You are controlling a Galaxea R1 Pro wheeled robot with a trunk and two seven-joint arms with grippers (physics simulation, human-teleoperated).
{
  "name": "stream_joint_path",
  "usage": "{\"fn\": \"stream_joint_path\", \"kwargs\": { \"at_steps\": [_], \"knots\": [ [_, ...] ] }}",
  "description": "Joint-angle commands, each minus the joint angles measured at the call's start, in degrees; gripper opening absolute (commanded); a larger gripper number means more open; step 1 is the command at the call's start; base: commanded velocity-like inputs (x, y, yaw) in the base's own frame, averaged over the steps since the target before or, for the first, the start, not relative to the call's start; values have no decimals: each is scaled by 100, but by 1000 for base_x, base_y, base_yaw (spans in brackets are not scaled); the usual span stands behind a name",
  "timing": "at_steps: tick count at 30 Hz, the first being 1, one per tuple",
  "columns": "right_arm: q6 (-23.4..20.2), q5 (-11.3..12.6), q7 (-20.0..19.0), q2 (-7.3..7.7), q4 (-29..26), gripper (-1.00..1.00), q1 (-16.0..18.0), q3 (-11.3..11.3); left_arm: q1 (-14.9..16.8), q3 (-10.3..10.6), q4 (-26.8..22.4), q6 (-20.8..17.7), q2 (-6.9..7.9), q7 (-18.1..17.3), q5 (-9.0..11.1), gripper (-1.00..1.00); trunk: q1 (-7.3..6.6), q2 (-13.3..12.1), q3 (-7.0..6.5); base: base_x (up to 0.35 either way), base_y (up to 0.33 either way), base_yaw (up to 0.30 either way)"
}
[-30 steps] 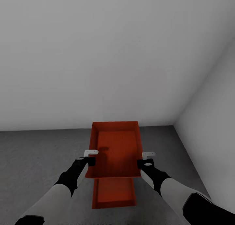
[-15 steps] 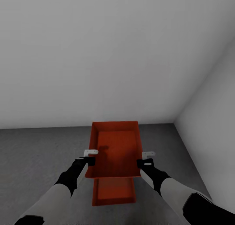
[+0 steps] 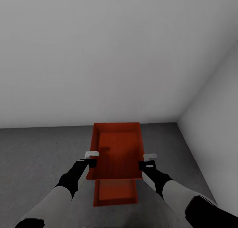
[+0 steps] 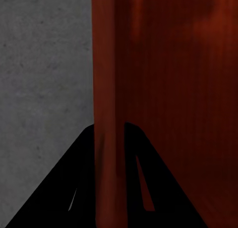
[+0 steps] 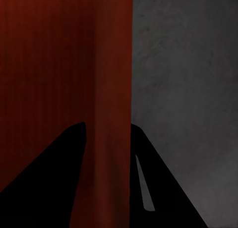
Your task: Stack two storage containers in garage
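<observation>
The upper storage container (image 3: 116, 152) hangs between both tools, its side walls pinched: left tool (image 3: 90, 159) clenched on the left wall, right tool (image 3: 148, 161) on the right. Below it, the lower storage container (image 3: 115, 194) rests on the dark concrete floor (image 3: 33, 161) near the garage's pale wall corner (image 3: 178, 122).

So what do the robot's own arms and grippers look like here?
Each arm has a pale grey forearm shell that narrows into a black wrist section. The left gripper and right gripper have black bodies with small light grey finger plates. In the wrist views the fingers appear as plain black wedges. No cables or markings visible.
</observation>
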State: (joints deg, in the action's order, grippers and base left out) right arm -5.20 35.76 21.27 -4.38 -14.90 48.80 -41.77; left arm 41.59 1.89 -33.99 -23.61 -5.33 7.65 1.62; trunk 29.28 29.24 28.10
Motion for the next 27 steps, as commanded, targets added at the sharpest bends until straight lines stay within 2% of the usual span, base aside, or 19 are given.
{"fn": "stream_joint_path", "kwargs": {
  "at_steps": [1,11,21,27],
  "knots": [
    [-43,-166,422,-1,-22,-100,16,108,-3,74,94,-12,-65,51,221,-100,24,50,35,0,0,0],
    [-43,-166,422,-1,-22,-100,16,109,-2,75,94,-12,-65,35,216,-100,244,451,307,0,0,0],
    [-43,-166,422,-1,-22,-100,16,109,-2,75,94,-12,-65,42,216,-100,244,451,401,0,0,0],
    [-43,-166,422,-1,-22,-100,16,108,-3,75,94,-12,-65,36,216,-100,375,692,564,0,0,0]
  ]
}}
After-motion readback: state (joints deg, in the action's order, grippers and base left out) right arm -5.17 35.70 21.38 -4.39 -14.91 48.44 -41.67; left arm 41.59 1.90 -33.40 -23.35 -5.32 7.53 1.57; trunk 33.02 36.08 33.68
